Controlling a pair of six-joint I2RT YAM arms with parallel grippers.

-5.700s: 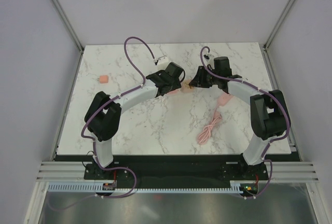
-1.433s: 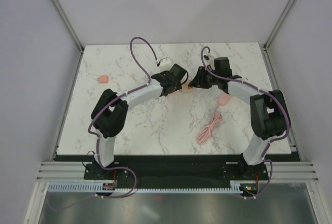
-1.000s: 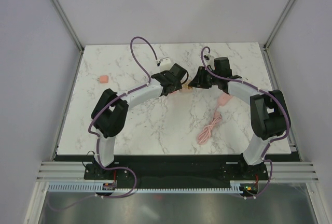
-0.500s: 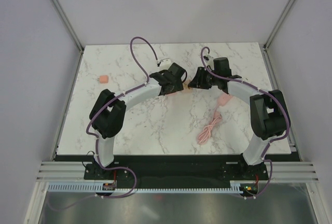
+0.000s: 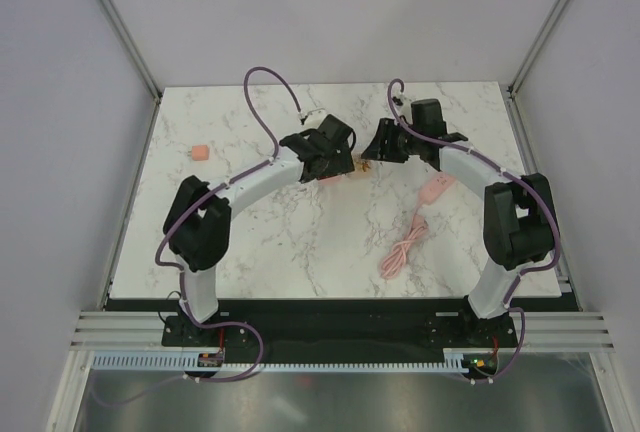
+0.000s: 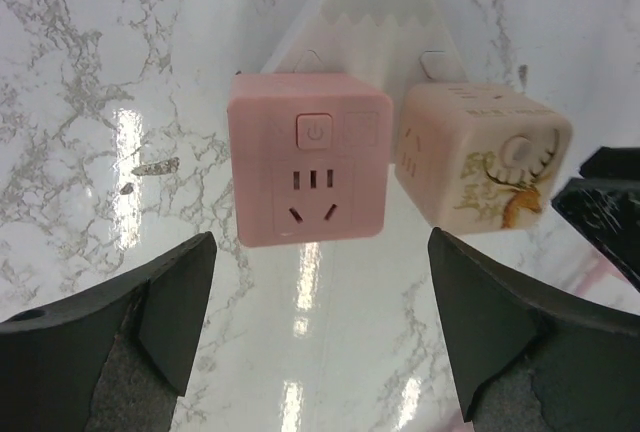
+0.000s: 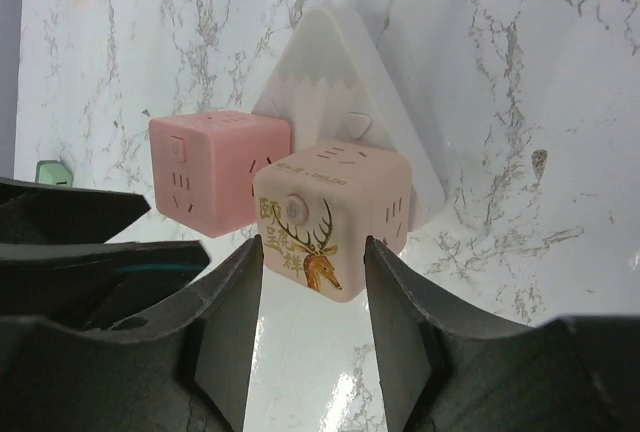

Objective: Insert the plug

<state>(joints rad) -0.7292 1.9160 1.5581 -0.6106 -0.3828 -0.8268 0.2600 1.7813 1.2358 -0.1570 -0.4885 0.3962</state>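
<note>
Your left arm [image 5: 250, 180] and right arm [image 5: 475, 167] arch in from the lower corners of the top view, wrists facing each other at upper centre. Your left hand [image 5: 333, 149] has its fingers [image 6: 170, 312] spread wide. Your right hand [image 5: 382, 142] has its fingers [image 7: 230, 332] parted more narrowly.

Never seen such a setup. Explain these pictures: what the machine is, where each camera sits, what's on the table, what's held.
It is two robot arms bolted at the near edge of a marble table. The overhead view looks down from behind them; the other two come from cameras on the wrists, so each shows its own fingers. The left end effector stands wide open before a pink socket cube. The right end effector is open, facing a cream cube with a deer picture beside it. Behind both lies a white triangular piece. A pink cable and a small pink block lie farther off. Nothing is held.
</note>
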